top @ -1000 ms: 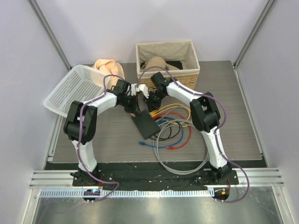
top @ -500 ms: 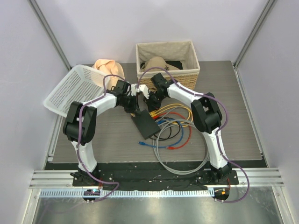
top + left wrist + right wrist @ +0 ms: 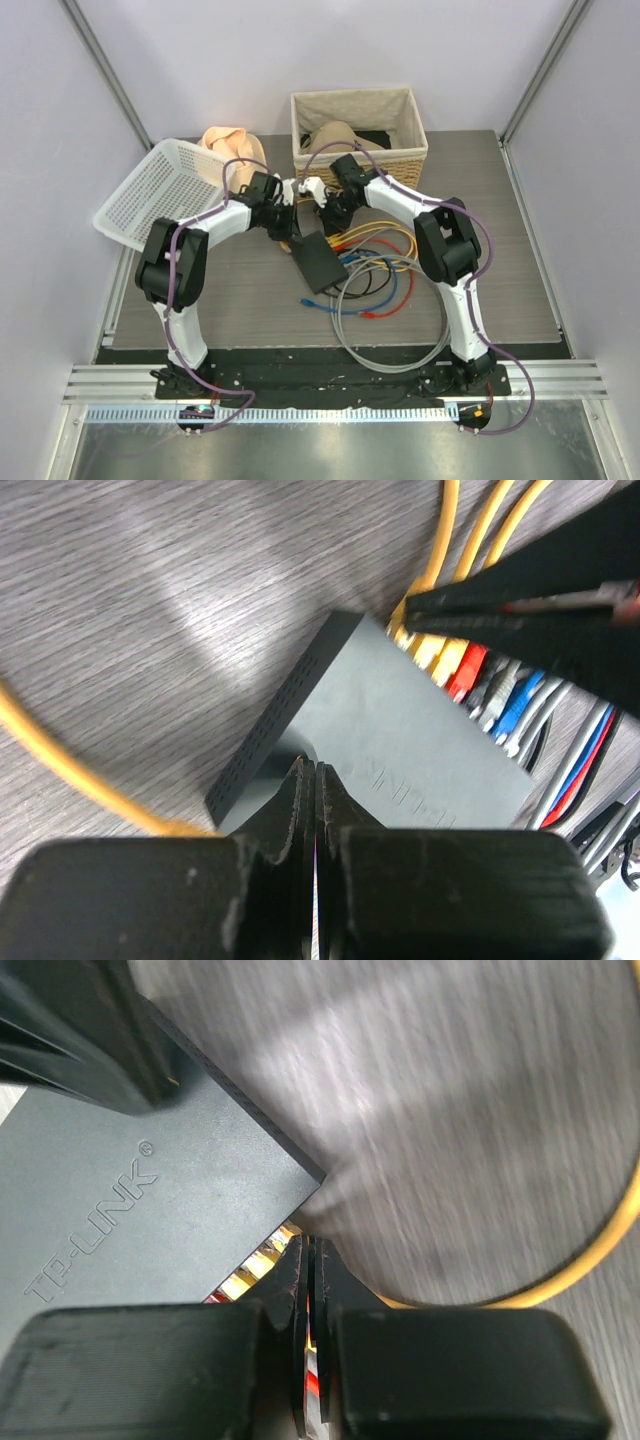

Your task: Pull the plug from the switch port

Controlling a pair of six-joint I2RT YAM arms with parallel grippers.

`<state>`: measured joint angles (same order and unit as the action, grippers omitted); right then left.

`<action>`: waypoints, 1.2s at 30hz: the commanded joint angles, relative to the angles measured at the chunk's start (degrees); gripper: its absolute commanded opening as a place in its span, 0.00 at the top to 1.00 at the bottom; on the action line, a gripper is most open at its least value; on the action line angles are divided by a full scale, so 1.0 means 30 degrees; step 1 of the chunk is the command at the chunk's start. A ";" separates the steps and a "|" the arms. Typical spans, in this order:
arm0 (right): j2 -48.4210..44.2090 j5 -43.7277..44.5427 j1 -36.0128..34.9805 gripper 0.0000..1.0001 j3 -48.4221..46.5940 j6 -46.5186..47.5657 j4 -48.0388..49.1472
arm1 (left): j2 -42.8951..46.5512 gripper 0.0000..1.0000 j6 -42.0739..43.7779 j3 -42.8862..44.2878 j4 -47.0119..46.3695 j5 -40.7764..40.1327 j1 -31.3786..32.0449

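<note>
In the middle of the tabletop (image 3: 220, 290) lies the black switch (image 3: 320, 262), with colored cables (image 3: 375, 270) plugged into one side. The left fingers (image 3: 300, 800) are squeezed tight together, tips at its edge. The right fingers (image 3: 293, 1272) are squeezed tight too, by the yellow plugs (image 3: 428, 652).

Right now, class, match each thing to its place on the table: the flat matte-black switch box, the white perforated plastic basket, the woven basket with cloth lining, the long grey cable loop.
1. flat matte-black switch box
2. white perforated plastic basket
3. woven basket with cloth lining
4. long grey cable loop

A. far centre of the table
B. nearest the arm bases
C. left edge, tilted
D. middle, between the two arms

Pairs: 1-D, 2-C, 3-A, 4-B
</note>
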<state>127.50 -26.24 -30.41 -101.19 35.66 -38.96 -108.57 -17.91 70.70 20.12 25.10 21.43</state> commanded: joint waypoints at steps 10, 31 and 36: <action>0.0390 0.6666 0.2052 0.99 0.2878 0.0799 -0.1193 | -0.1367 1.00 0.0756 -0.0714 0.2522 -0.1746 0.0152; -0.3245 -0.2446 0.1790 0.24 -0.6523 -0.6052 0.1994 | 0.3171 1.00 -0.0443 0.0781 0.4220 -0.0602 -0.2394; -0.0996 0.1268 -0.0053 0.31 -0.8307 -0.7727 0.6304 | 0.5543 1.00 -0.0329 -0.0565 0.4485 -0.0604 -0.4212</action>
<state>119.63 -29.74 -26.00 -121.45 17.74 -30.59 -98.70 -18.28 71.26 31.57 23.55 11.97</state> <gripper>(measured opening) 0.713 0.014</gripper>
